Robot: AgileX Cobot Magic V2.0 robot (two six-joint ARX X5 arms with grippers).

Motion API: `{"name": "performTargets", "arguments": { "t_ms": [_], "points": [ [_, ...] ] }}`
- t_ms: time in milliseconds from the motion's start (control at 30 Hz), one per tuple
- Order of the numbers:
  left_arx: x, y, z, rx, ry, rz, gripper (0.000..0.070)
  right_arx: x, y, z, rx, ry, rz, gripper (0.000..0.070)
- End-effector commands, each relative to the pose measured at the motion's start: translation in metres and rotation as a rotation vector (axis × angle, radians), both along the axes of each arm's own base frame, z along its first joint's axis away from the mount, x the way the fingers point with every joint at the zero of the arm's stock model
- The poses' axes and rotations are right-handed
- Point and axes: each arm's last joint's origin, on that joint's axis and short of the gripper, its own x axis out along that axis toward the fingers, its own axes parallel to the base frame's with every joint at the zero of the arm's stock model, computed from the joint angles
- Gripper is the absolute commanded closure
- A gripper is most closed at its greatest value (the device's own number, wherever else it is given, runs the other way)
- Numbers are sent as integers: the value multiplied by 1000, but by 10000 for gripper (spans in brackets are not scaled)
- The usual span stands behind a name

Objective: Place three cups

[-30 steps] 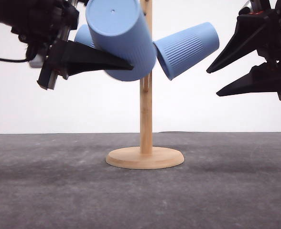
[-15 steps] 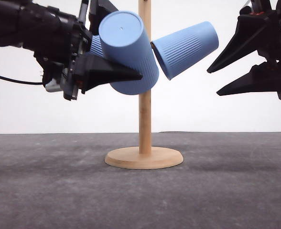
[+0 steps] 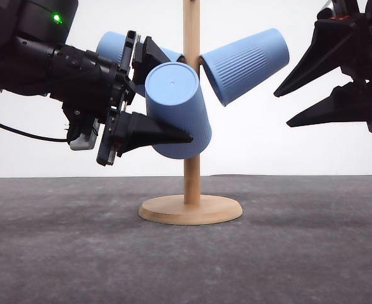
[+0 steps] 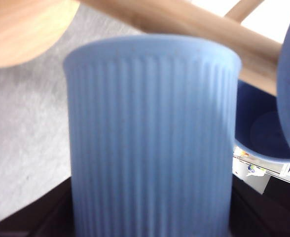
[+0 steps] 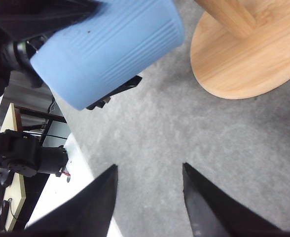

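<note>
Left pincer (image 3: 167, 95) grips a cup (image 3: 178, 109); the rear cup (image 3: 112, 45) seems half hidden. Right pincer (image 3: 287, 109) gapes wide.

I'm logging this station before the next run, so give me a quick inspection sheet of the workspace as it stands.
Surface: dark grey table, bare around the stand.
Job's things: three light-blue cups. One hangs on the wooden stand to the right; one sits behind the left arm near the pole; the third is held tilted in front of the pole.
Clutter: nothing seen.
Grippers: left pincer shut on the third cup; right pincer open, empty, apart from the cups.
Cables: one black cable trailing from the left arm.
Surroundings: plain white wall behind; the right wrist view shows furniture beyond the table edge.
</note>
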Motion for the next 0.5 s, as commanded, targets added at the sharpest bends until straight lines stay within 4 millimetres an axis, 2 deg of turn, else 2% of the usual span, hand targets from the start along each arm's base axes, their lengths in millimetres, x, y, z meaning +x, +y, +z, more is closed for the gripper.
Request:
{"name": "performTargets", "arguments": {
  "t_ms": [0, 133, 200, 467],
  "points": [
    [3, 0, 1, 10, -39, 2, 251, 3, 1, 1, -2, -18, 10, 437],
    [3, 0, 2, 13, -59, 0, 138, 3, 1, 1, -2, -18, 10, 437],
    [4, 1, 3, 7, -70, 4, 106, 3, 1, 1, -2, -17, 10, 437],
    [7, 4, 6, -15, -96, 2, 101, 3, 1, 0, -3, -11, 10, 437]
  ]
}}
